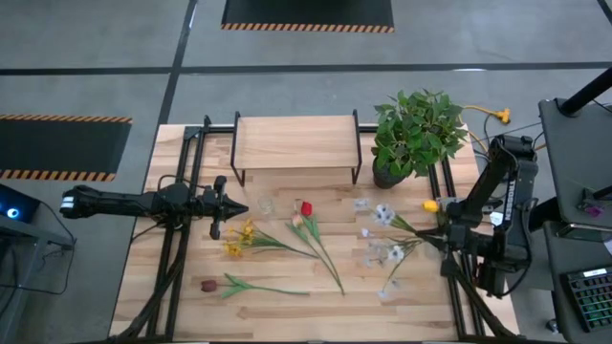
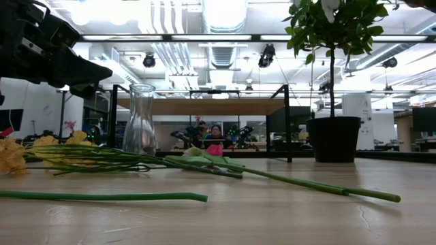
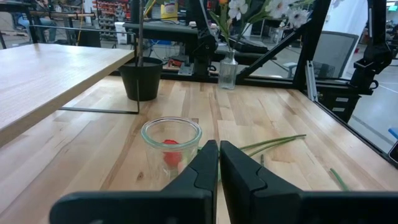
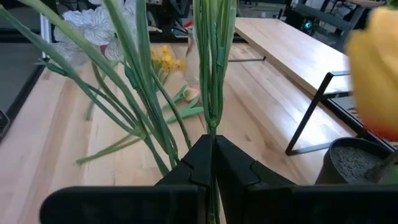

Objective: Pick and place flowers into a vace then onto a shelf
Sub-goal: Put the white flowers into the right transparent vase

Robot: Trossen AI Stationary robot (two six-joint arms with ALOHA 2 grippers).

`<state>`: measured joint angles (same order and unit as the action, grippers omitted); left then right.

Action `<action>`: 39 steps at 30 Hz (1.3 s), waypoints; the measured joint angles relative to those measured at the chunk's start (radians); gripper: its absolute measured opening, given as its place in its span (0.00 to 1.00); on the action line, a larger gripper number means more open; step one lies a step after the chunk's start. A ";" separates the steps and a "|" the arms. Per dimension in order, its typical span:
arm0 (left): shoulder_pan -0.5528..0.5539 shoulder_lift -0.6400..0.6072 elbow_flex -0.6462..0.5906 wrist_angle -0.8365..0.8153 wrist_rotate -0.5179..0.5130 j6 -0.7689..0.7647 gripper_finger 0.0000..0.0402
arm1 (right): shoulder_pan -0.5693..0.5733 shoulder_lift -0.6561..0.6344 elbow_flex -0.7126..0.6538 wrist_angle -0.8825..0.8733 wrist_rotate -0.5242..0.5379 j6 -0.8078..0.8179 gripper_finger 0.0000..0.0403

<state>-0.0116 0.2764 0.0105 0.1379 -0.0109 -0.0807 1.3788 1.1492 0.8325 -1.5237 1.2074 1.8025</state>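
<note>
Right gripper (image 4: 212,146) jaws clamped on green flower stems (image 4: 214,74). Left gripper (image 3: 219,163) jaws together, empty; glass vase (image 3: 171,144) just ahead of tips.

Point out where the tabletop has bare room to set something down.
Free: the shelf top, and the table strip in front of the maroon flower. Crowded: the middle, with the glass vase, yellow flowers, red flower and white sprays beside the right gripper.

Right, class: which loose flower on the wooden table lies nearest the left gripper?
The yellow-headed, green-stemmed flowers, right beside the left gripper; the red flower, dark maroon flower and white sprays are farther away.
</note>
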 joint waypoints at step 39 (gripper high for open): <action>0.000 0.000 0.000 0.000 0.000 0.000 0.00 | -0.388 0.166 0.140 0.752 -0.057 -0.522 0.02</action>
<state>-0.0120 0.2764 0.0105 0.1379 -0.0109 -0.0807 0.9904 1.3152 0.9726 -0.7714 1.1503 1.2802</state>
